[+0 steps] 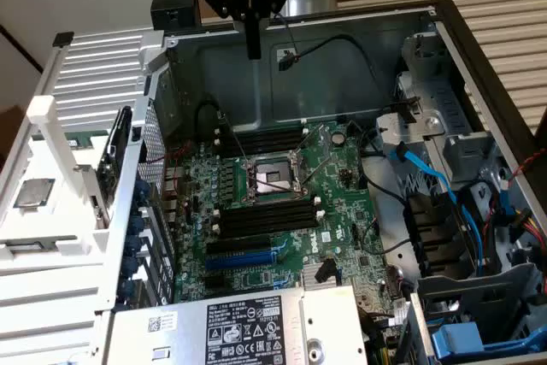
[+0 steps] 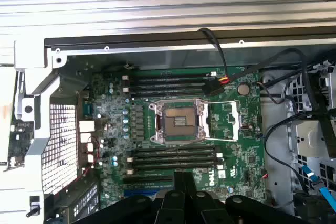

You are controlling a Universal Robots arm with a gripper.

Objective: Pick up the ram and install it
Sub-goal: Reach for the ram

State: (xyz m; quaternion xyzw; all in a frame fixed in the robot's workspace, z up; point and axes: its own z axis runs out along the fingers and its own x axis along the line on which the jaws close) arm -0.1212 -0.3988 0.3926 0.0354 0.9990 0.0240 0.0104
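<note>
- I see the gripper (image 1: pixel 253 50) hanging high over the open computer case (image 1: pixel 444 36), in front of the case's far wall in the exterior view. It touches nothing.
- Its fingers are clenched together into one dark bar and grasp nothing. The wrist view shows the gripper (image 2: pixel 181 177) with the same pressed-together tips.
- The ram (image 1: pixel 117 150) stands on edge in the white rack (image 1: pixel 43 117), outside the case and just beside the case wall at the exterior view's left.
- The ram is well apart from the gripper and from the motherboard (image 1: pixel 342 211).
- The motherboard lies flat on the case floor, with the processor socket (image 1: pixel 272 179) near its middle.
- The black memory slots (image 1: pixel 267 218) form two banks with white end clips. One bank runs along the socket's near side and the other along its far side.
- The blue slot (image 1: pixel 244 256) lies just beside the near bank, toward the board's near edge.
- A square chip (image 1: pixel 34 194) lies flat on the rack, farther toward the exterior view's left than the ram.
- A labelled metal box (image 1: pixel 248 326) sits at the case's near edge.
- Blue cables (image 1: pixel 427 177) run along the case side at the exterior view's right.
</note>
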